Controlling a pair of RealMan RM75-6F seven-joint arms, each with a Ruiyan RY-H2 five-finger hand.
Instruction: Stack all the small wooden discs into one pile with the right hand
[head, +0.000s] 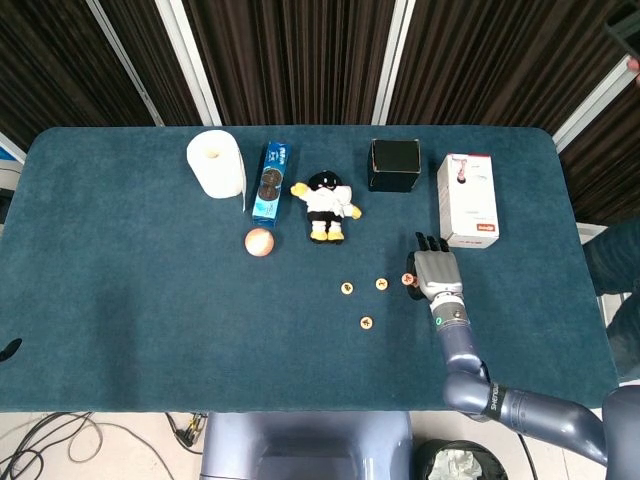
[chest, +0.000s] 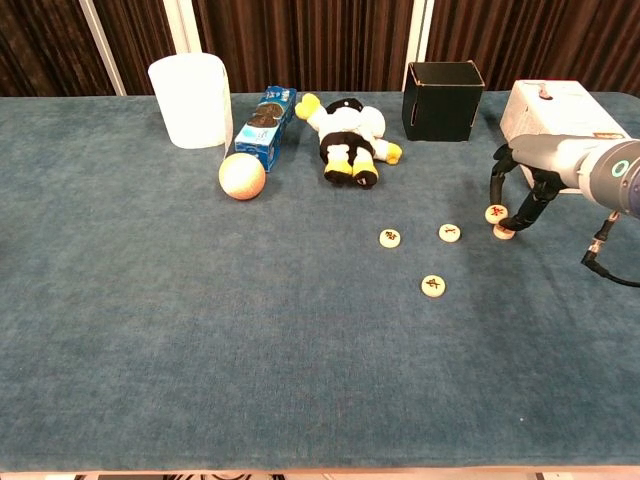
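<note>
wooden discs lie on the right half of the blue tabletop (chest: 150, 330). my right hand (chest: 528, 182) stands over the right part of the group, its fingers pointing down, and it pinches one small disc (chest: 496, 214) with a red mark between the fingertips. this held disc is lifted a little and sits just above another disc (chest: 504, 233) that lies on the cloth under it; from the chest view they seem almost touching, but i cannot tell if they really touch. in the head view the hand (head: 436, 274) covers most of this place and only the held disc (head: 408, 279) shows at its left edge.

three more discs lie apart to the left of the hand: one disc (chest: 450, 233) near the pair, one disc (chest: 390, 238) further left, and one disc (chest: 433, 286) closer to me, in front of these two. none of them touches another.

along the far side i see a white paper roll (chest: 190, 100), a blue biscuit pack (chest: 266, 125), an orange ball (chest: 242, 176) just in front of the pack, a plush toy (chest: 348, 128) lying on its back, a black box (chest: 443, 100) and a white carton (chest: 562, 116) behind my hand.

my left hand is not seen except for a black fingertip at the left edge of the head view.
</note>
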